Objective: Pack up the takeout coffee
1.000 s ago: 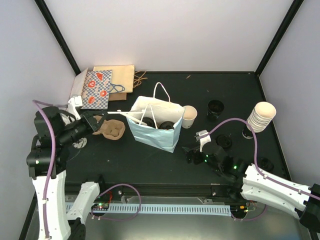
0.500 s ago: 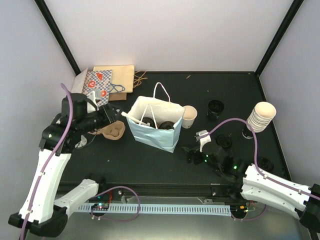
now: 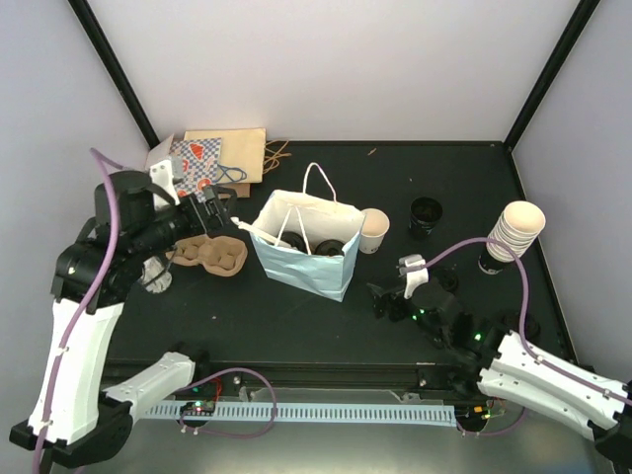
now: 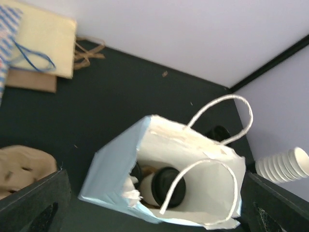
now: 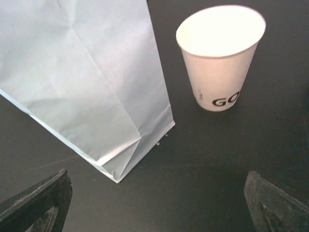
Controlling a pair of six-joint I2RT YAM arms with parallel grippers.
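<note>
The light blue paper bag [image 3: 314, 262] stands open mid-table. Inside it lies a takeout coffee cup [image 4: 153, 187] with its black lid [image 4: 170, 187] facing up, and a second black lid [image 4: 135, 171] shows beside it. My left gripper [image 3: 213, 211] hovers open and empty just left of the bag, above the far edge of the brown cardboard carrier [image 3: 212, 257]; its wrist view looks down into the bag [image 4: 113, 164]. My right gripper [image 3: 388, 301] is open and empty, low over the table near the bag's right corner [image 5: 140, 145]. An unlidded white cup [image 5: 219, 63] stands right of the bag.
A stack of empty cups [image 3: 517, 229] stands at the right. Loose black lids [image 3: 427, 212] lie behind and beside the right arm [image 3: 441, 279]. Flat paper bags [image 3: 212, 163] lie at the back left.
My left gripper has opened from shut and swung up and right from the carrier toward the bag. The right gripper has risen slightly.
</note>
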